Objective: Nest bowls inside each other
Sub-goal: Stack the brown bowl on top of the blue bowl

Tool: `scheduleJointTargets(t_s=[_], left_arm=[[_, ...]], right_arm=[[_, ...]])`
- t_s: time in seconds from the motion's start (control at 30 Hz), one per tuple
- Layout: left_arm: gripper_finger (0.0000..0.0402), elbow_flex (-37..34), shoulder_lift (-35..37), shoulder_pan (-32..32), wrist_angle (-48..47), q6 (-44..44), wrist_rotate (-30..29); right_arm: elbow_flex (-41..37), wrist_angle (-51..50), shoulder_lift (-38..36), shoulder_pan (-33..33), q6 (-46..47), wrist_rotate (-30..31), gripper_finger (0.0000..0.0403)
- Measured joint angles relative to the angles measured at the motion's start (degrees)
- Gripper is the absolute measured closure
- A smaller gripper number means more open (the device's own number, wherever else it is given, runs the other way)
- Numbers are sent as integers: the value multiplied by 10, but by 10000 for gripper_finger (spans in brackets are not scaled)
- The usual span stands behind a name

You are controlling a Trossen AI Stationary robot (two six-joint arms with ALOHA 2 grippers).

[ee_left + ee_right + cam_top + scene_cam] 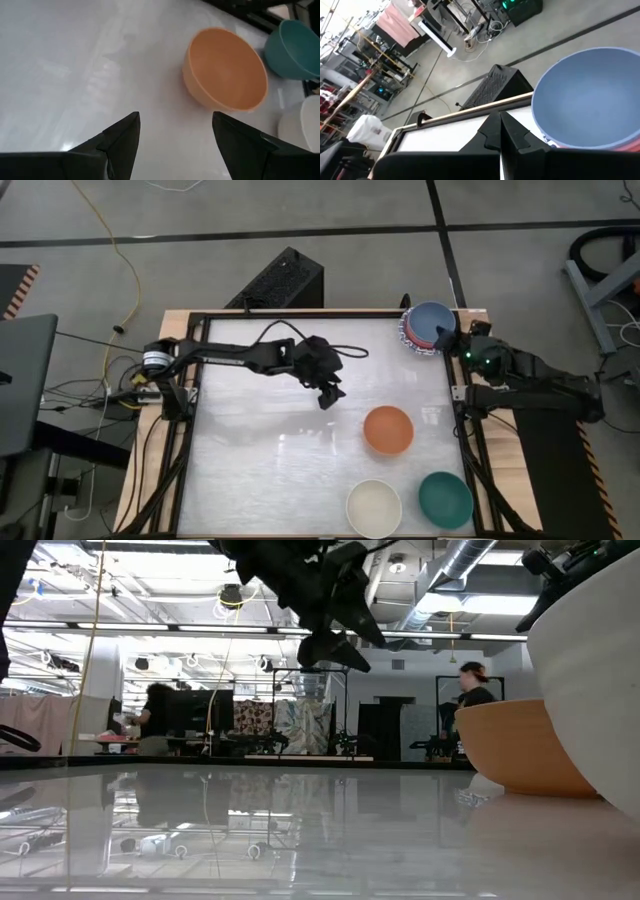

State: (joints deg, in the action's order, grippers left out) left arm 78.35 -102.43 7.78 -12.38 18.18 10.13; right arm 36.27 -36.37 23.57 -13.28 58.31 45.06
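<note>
The table (pixel 250 480) is carrying, at its far right corner, a stack of nested bowls (pixel 428 328). The blue bowl (pixel 431 322) is sitting on top of it, with a red and a white, blue-patterned rim peeping out beneath; how many bowls are lying under these cannot be told. This stack is the part of the task that appears done.

The left arm is reaching from the left edge over the middle of the table, and its left gripper (pixel 329 395) is hanging above the surface with its fingers (pixel 120 137) partly open and nothing between them. In its wrist view it is looking toward the orange bowl (pixel 226 70), which is probably the next one to be taken.

The right arm is resting along the right edge, its right gripper (pixel 501 131) waiting just beside the stack with the fingers pressed together, gripping nothing.

Three bowls are standing loose on the right half of the table: the orange bowl right of centre, the teal bowl (pixel 445 499) at the near right, and the cream bowl (pixel 374 507) just beside the teal one on its left. All three are sitting upright and empty, none nested.

Judged from this layout, part of the nesting is finished, and three bowls are waiting to be added to the stack.
</note>
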Motion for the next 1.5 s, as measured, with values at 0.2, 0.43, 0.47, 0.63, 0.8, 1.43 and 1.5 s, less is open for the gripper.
scheduleJointTargets(t_s=[0.2,0.43,0.47,0.63,0.8,1.43,1.5], left_arm=[[164,11,0,-19,-6,-6,-48],[164,52,0,-28,-33,-7,-109],[164,62,-6,-28,-34,-6,-111],[164,162,-72,-33,-102,-13,-117],[164,300,-162,-42,-224,-17,-120],[164,500,-327,-99,-321,-57,-153],[164,499,-328,-101,-316,-67,-167]], right_arm=[[0,-2,0,10,1,0,392],[0,-1,0,11,3,0,392],[0,-1,0,11,3,0,392],[0,0,0,12,6,-1,392],[0,0,0,17,12,-2,392],[0,-14,0,60,12,-1,391],[0,-14,0,62,12,-1,391]])
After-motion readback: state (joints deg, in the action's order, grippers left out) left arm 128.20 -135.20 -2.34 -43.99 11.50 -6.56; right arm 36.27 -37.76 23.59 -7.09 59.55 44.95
